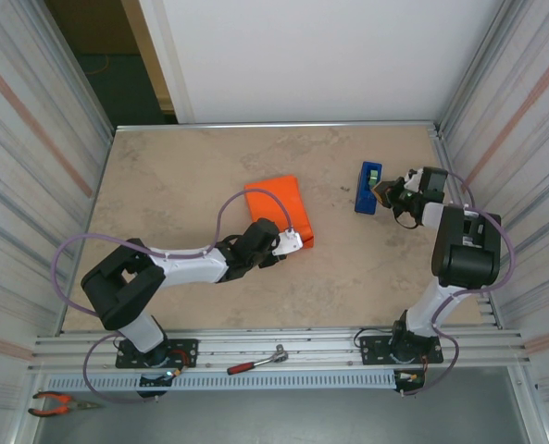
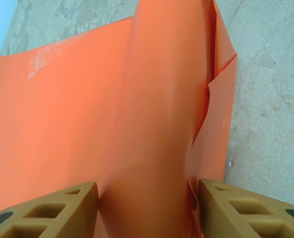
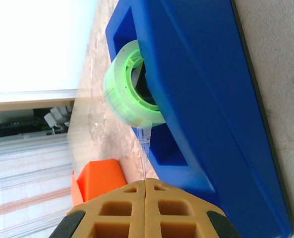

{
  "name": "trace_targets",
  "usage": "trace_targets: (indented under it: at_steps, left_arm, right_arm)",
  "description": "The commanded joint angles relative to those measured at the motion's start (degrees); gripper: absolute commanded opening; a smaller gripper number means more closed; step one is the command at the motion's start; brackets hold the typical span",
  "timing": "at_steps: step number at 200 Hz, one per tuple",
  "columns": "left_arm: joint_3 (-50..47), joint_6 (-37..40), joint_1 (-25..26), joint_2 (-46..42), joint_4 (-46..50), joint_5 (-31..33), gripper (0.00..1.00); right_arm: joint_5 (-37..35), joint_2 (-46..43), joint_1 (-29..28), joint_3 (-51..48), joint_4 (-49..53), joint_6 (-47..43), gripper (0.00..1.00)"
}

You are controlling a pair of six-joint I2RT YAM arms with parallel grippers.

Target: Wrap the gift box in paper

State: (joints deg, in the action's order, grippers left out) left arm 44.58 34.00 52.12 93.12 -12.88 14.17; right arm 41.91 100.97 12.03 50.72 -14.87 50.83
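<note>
**The left gripper (image 1: 297, 242) is holding the orange bundle, and the right gripper (image 3: 146, 186) is pinching tape at the dispenser.**

Near the middle of the table (image 1: 181, 185), the gift box (image 1: 279, 211) is lying covered by the paper (image 2: 137, 124), which is rising over it as a smooth ridge. The left fingers (image 2: 62, 208) are standing partly apart on both sides of this ridge and are gripping the paper at its near right end. A piece of clear tape (image 2: 42, 62) is sticking near one corner of the sheet. Well apart to the right, the blue tape dispenser (image 1: 368, 188) is lying on the table. The right fingers (image 3: 117, 213) are pressed fully together, pinching the thin clear strip (image 3: 146, 148) that is coming from the green tape roll (image 3: 129, 84).
</note>
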Motion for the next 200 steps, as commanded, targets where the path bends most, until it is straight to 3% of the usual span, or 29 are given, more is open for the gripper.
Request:
trace_targets:
  at_steps: [1, 76, 200]
  left_arm:
    - [0.4, -1.5, -0.1, 1.4, 3.6, -1.1, 0.54]
    - [0.4, -1.5, 0.2, 1.4, 3.7, -1.0, 0.54]
    - [0.6, -1.4, 0.5, 1.6, 3.9, -0.7, 0.54]
  right_arm:
    - [3.1, -4.2, 0.1, -1.1, -2.2, 3.1, 0.0]
    - [4.6, -7.6, -0.3, -7.7, -12.8, 11.9, 0.0]
    - [1.4, -14.3, -1.3, -14.5, -11.5, 13.6, 0.0]
